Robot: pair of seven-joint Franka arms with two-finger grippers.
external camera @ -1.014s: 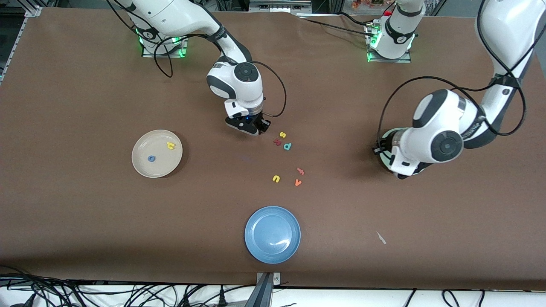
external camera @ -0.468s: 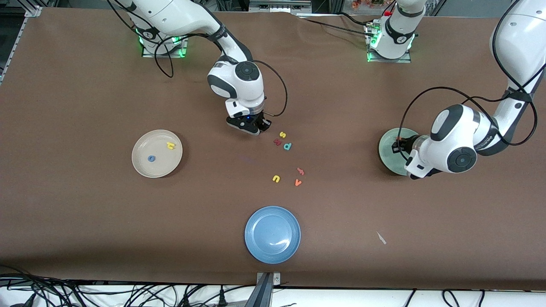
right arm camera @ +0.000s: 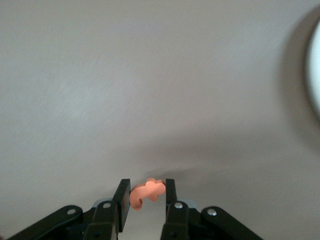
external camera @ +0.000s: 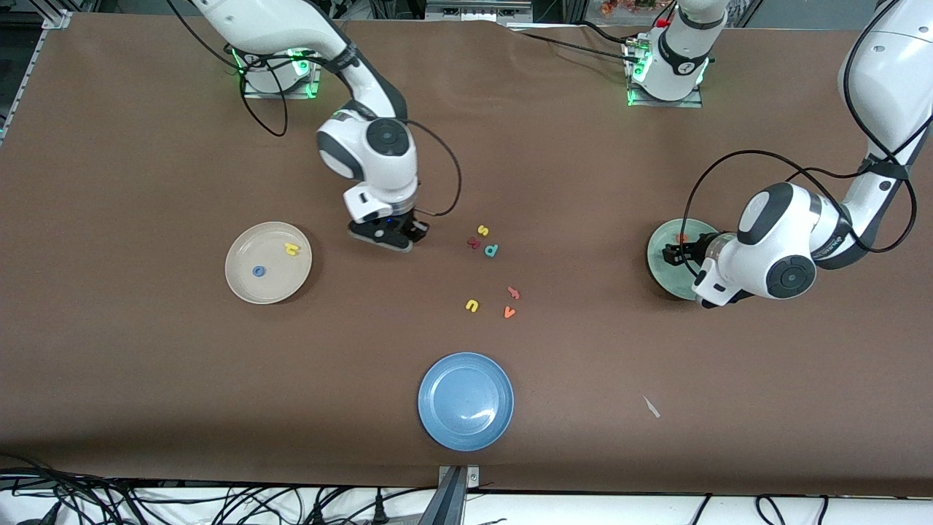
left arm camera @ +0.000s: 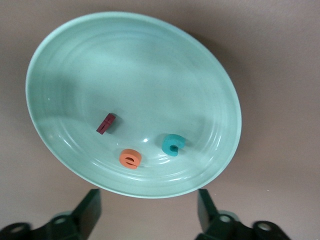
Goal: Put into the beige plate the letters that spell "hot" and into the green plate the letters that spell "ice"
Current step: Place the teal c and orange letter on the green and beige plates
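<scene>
Found the left gripper (left arm camera: 150, 200) over the green plate (left arm camera: 125, 65) with its fingers spread wide apart, having clamped something only a second back. Counted all three letters lying loose in that plate: dark red i (left arm camera: 105, 123), orange e (left arm camera: 130, 159) and teal c (left arm camera: 173, 145), so judged "ice" finished. Noted the right gripper (external camera: 386, 237) shifted away from the loose cluster of letters toward the beige plate (external camera: 273, 288), fingers pressed together on a small orange letter (right arm camera: 146, 192). Took that letter for the t, probably, though could not read its curled shape between the pads. Saw yellow h (external camera: 292, 249) and blue o (external camera: 259, 271) already in the beige plate, so reckoned one drop short of "hot". Left on the table, between the two arms' plates: yellow s (external camera: 482, 230), a dark red letter (external camera: 474, 243) touching or just beside teal p (external camera: 491, 251), then nearer the camera a reddish-orange letter (external camera: 514, 293), yellow u (external camera: 471, 305) and orange v (external camera: 509, 312), with the blue plate (external camera: 437, 423) nearest of all. Could not make out the shape of either reddish piece. Could see most of the green plate from the front, with the left gripper covering only part of its right side, and only an edge of the beige plate in the right wrist view.
</scene>
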